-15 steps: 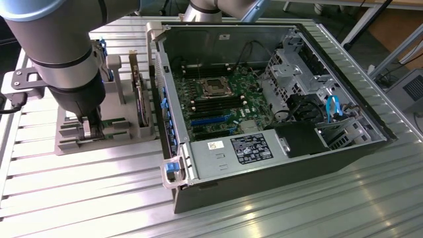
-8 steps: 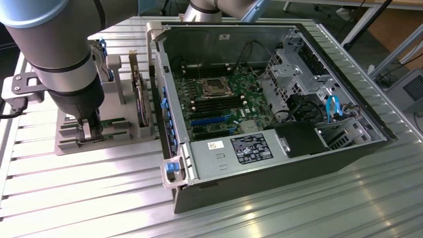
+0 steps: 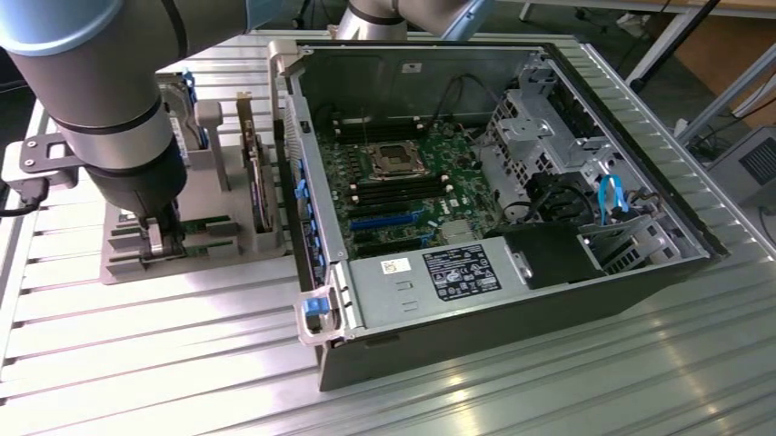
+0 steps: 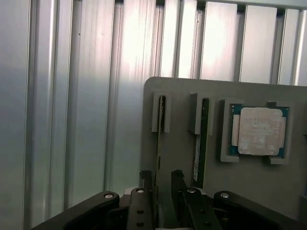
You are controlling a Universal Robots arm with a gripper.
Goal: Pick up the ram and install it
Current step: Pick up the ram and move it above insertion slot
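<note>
A ram stick (image 4: 159, 129), a thin green board, stands on edge in a slot of the grey holder block (image 4: 177, 96). My gripper (image 4: 161, 175) is open, with one black finger on each side of the stick's near end and a small gap on both sides. A second green stick (image 4: 203, 139) with a white label stands in the neighbouring slot. In the exterior view the gripper (image 3: 158, 243) is lowered into the holder block (image 3: 127, 265) at the exterior view's left, beside the open computer case (image 3: 485, 300). The motherboard (image 3: 406, 186) lies exposed inside the case.
A square silver processor chip (image 4: 259, 130) sits in a pocket of the holder beyond the second stick. A wide expansion card (image 3: 260, 177) stands on edge in the holder, on the side next to the case wall. The ribbed metal table (image 3: 158, 363) extends in front of the holder and case.
</note>
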